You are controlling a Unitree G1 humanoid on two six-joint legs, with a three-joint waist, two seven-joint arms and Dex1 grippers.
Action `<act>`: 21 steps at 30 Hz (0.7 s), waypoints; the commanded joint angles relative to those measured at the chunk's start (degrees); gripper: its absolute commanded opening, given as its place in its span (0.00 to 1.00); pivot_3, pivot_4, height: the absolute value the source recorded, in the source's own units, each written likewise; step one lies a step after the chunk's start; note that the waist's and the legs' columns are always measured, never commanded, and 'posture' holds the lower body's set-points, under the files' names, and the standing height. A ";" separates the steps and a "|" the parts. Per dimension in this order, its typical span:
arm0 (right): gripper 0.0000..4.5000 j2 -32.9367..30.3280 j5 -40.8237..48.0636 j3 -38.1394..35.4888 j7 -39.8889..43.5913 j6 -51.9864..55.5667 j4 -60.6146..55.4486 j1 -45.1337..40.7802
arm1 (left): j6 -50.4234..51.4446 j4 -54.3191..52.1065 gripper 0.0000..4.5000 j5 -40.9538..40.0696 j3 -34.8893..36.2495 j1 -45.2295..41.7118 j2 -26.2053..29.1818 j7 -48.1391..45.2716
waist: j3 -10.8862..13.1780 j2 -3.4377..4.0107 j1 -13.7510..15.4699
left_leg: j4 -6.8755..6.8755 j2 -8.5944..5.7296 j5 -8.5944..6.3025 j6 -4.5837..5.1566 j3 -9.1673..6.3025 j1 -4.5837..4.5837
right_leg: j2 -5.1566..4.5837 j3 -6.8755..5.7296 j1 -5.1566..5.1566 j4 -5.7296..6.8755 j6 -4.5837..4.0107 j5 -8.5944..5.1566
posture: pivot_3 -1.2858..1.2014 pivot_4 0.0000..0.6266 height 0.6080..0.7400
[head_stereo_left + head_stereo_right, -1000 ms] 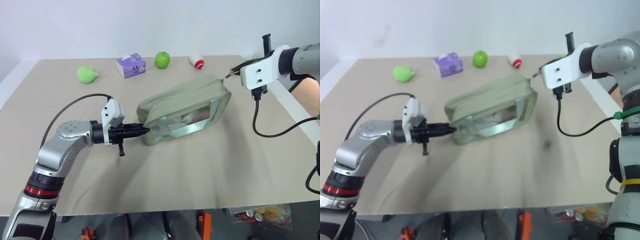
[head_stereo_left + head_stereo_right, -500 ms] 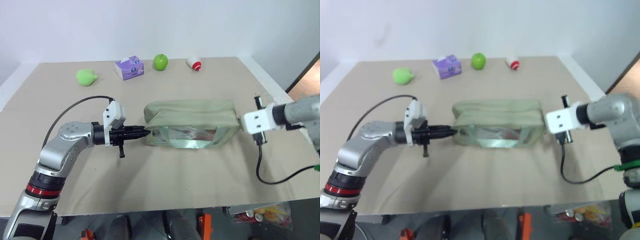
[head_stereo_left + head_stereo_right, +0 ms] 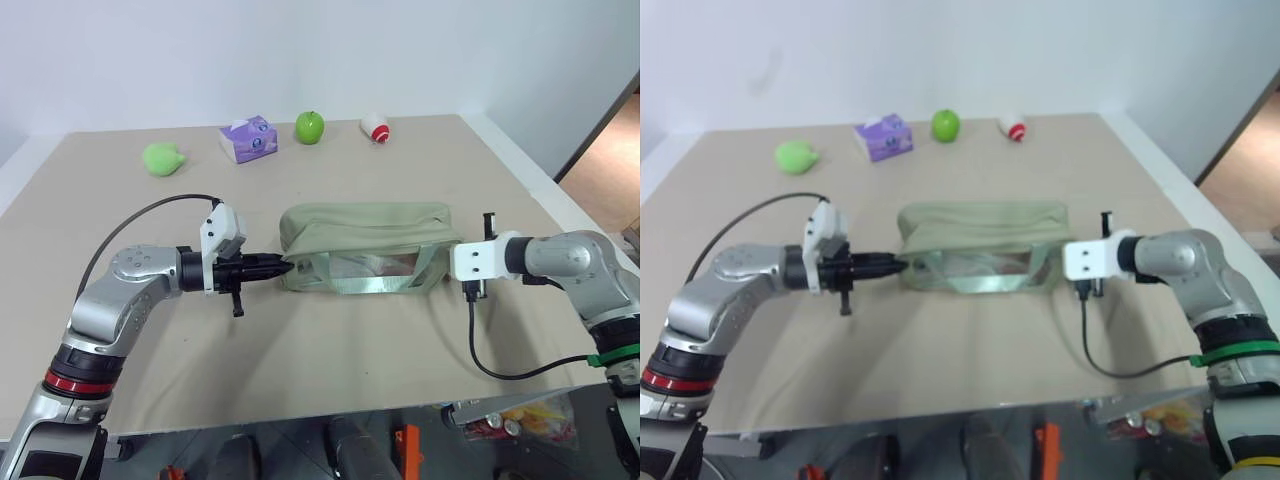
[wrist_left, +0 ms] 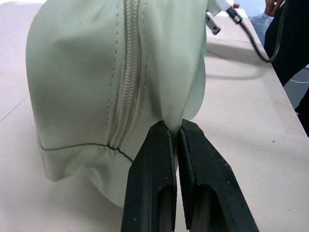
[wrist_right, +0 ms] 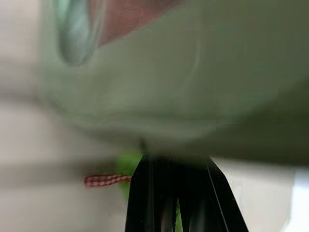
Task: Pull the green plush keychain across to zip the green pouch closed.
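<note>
The green pouch (image 3: 365, 240) lies lengthwise on the tan table (image 3: 330, 360), its clear window facing me. My left gripper (image 4: 174, 129) is shut on a fold of fabric at the pouch's left end, beside the zipper (image 4: 126, 72), which is zipped shut at this end. At the right end, my right gripper (image 5: 176, 162) is shut, pressed up against the pouch. A bit of the green plush keychain (image 5: 126, 166) and a red checked ribbon (image 5: 104, 180) peek out by its fingers. In the head views the white wrist mount (image 3: 478, 260) hides those fingers.
Along the table's far side stand a lime-green pear-shaped blob (image 3: 163, 156), a purple tissue box (image 3: 247, 138), a green apple (image 3: 309, 126) and a small red-and-white object (image 3: 376, 127). A black cable (image 3: 500, 368) loops under my right wrist. A person in dark clothes (image 4: 289, 38) stands beyond the table.
My right arm has come down with the pouch's right end, so the pouch went from tilted up to lying level on the table. The left gripper kept its hold in place.
</note>
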 commanded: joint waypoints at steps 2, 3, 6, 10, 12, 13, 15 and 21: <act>0.02 0.68 -4.19 2.84 -2.52 -4.03 1.09 1.60 | 3.16 -1.42 0.00 -5.84 5.81 0.26 -1.86 2.61 | 0.00 0.00 0.00 | -0.18 -0.01 -0.01 0.00 0.00 0.00 | 0.01 0.02 -0.04 0.00 0.00 0.00 | 0.52 0.24 1.00; 0.02 0.67 -4.69 3.36 -2.69 -5.34 1.10 2.24 | 4.22 -1.49 0.00 -7.52 7.14 -0.10 -2.57 3.44 | 0.01 -0.08 0.00 | -0.24 -0.01 -0.01 0.00 -0.01 0.00 | 0.02 0.03 -0.05 0.00 -0.01 -0.02 | 0.52 0.24 1.00; 0.02 0.28 -6.20 4.36 -3.42 -8.11 1.42 2.73 | 6.61 -1.26 0.00 -10.40 9.76 -1.13 -3.35 5.06 | 0.01 -0.19 -0.13 | -0.43 0.02 -0.02 0.00 -0.04 0.04 | 0.09 0.05 -0.08 -0.02 -0.09 -0.08 | 0.52 0.24 1.00; 0.02 -0.11 -7.35 5.50 -3.19 -10.84 2.01 3.21 | 8.77 -0.06 0.00 -12.86 12.00 -2.33 -3.81 7.09 | 0.02 -0.22 -0.30 | -0.59 0.07 -0.02 0.00 -0.10 0.15 | 0.20 0.05 -0.07 -0.02 -0.14 -0.10 | 0.52 0.24 1.00; 0.02 0.07 -6.98 5.28 -3.04 -11.07 2.57 2.97 | 9.25 -0.01 0.00 -13.31 12.12 -2.52 -3.84 7.71 | 0.02 -0.23 -0.36 | -0.59 0.07 -0.02 0.00 -0.12 0.16 | 0.21 0.05 -0.06 -0.02 -0.14 -0.10 | 0.52 0.24 1.00; 0.02 0.48 -6.28 4.78 -2.95 -10.37 2.99 2.49 | 9.35 0.02 0.00 -13.40 12.10 -2.58 -3.83 7.99 | 0.02 -0.23 -0.40 | -0.59 0.07 -0.02 0.00 -0.12 0.17 | 0.20 0.05 -0.06 -0.02 -0.14 -0.10 | 0.52 0.24 1.00; 0.02 1.50 -3.63 3.02 -2.25 -7.29 4.13 1.02 | 9.42 0.12 0.00 -13.23 11.88 -2.50 -3.77 8.47 | 0.02 -0.28 -0.55 | -0.57 0.07 -0.01 0.00 -0.11 0.17 | 0.20 0.07 -0.04 -0.02 -0.13 -0.10 | 0.52 0.24 1.00; 0.11 2.82 12.28 -5.13 6.30 10.27 3.18 -1.49 | 8.27 -0.63 0.00 -10.24 9.31 0.06 -2.44 8.18 | 0.09 -0.39 -0.95 | -0.55 0.04 -0.01 -0.01 -0.10 0.15 | 0.18 0.12 -0.02 -0.02 -0.10 -0.07 | 0.52 0.24 1.00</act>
